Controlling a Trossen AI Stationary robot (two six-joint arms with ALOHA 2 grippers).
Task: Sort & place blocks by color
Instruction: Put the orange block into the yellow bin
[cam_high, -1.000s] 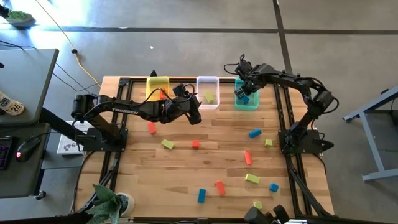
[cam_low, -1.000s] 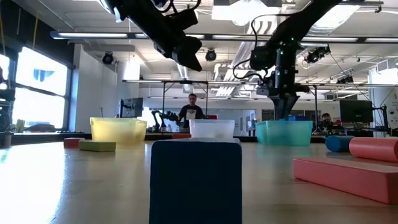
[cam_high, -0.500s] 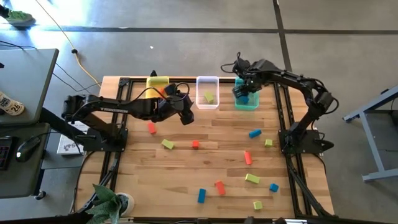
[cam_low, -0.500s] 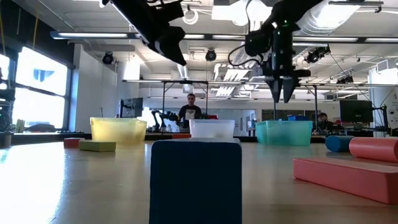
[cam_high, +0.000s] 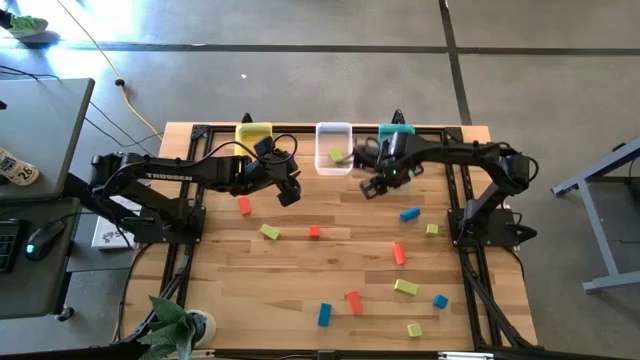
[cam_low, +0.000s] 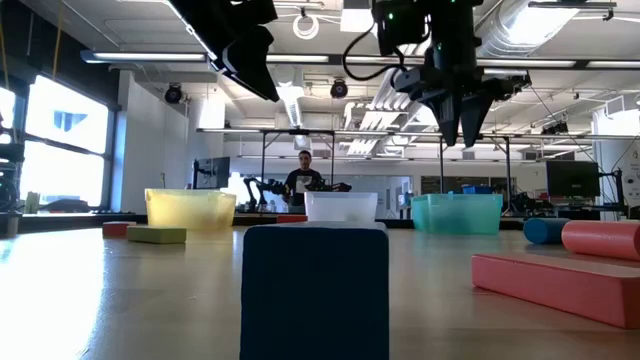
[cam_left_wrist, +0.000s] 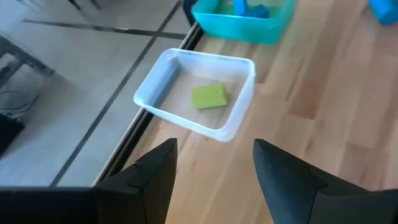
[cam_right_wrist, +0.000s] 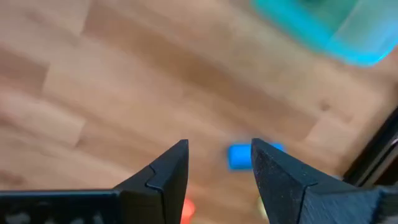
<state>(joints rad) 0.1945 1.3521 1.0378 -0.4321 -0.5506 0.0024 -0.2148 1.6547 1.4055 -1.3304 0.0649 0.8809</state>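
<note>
The high view looks straight down on the whole worktop (cam_high: 330, 280). The low view sits at worktop height, facing level across it, close behind a dark block (cam_low: 314, 290). Each wrist view looks down past its own fingers. The left wrist and high views share the clear bin (cam_left_wrist: 198, 93).

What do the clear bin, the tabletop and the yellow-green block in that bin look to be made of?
Clear bin: probably thin translucent plastic, since the wood shows through its walls. Tabletop: wood, butcher-block style, with visible strips and grain. Yellow-green block: solid, matte, evenly coloured; painted wood or foam, hard to tell.
</note>
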